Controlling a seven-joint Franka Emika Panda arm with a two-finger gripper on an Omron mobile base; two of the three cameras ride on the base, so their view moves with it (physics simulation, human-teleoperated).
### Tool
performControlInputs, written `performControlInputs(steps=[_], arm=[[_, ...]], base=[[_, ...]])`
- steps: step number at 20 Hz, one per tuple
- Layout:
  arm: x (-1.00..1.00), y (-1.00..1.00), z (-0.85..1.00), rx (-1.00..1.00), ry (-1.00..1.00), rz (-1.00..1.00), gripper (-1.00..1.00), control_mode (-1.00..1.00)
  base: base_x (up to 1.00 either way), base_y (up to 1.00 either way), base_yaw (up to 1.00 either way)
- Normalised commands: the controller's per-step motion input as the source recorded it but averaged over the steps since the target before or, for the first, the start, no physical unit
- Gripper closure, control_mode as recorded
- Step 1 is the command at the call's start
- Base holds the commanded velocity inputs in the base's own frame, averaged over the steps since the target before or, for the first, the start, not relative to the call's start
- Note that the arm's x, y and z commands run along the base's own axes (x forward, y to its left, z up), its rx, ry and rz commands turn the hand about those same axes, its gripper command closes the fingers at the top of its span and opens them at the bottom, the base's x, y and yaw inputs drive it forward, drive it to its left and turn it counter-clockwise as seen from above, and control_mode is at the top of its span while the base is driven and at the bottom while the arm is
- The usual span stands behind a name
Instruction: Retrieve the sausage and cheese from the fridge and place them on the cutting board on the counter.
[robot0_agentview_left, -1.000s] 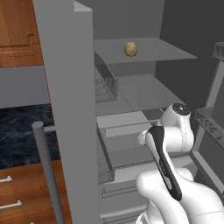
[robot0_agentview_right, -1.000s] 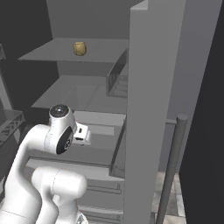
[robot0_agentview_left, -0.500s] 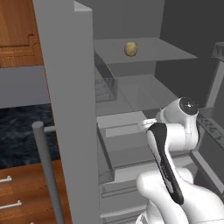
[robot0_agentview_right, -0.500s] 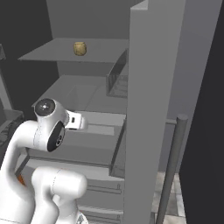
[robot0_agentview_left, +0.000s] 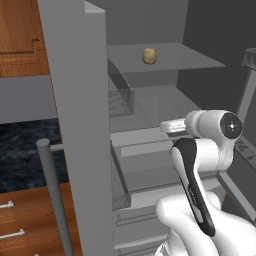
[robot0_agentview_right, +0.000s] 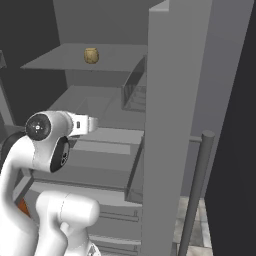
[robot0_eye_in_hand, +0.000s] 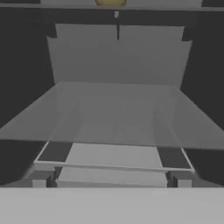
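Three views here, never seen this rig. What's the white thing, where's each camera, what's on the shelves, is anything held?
The white thing is a robot arm on a base that can drive, in a rendered kitchen. Two cameras sit on that base behind the arm: one to its left, one to its right, both looking into the open fridge. The third camera sits on the hand and looks along the gripper, straight into the fridge between two glass shelves.

On the upper shelf rests one small yellow-tan rounded chunk, the cheese, also seen from the right side; in the hand view its lower edge peeks in at the top. The shelf below looks bare. I see no sausage.

Left of the fridge is a dark marble-look counter over wooden drawers.

Nothing is held; the gripper is open.
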Motion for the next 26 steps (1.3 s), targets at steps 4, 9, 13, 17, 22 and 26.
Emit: performControlInputs(steps=[4, 9, 13, 17, 22, 26], arm=[[0.05, 0.00, 0.77, 0.00, -0.05, -0.01, -1.00, -1.00], [0.10, 0.00, 0.72, 0.00, 0.03, -0.02, -1.00, -1.00], [0.15, 0.00, 0.69, 0.00, 0.14, -0.05, -1.00, -1.00], [0.15, -0.02, 0.55, 0.00, -0.02, -0.02, -1.00, -1.00], [0.28, 0.00, 0.35, 0.00, -0.16, -0.01, -1.00, -1.00], [0.23, 0.09, 0.44, -0.01, 0.00, 0.00, -1.00, -1.00]], base=[[0.00, 0.00, 0.00], [0.00, 0.00, 0.00], [0.00, 0.00, 0.00], [0.00, 0.00, 0.00], [0.00, 0.00, 0.00], [0.00, 0.00, 0.00]])
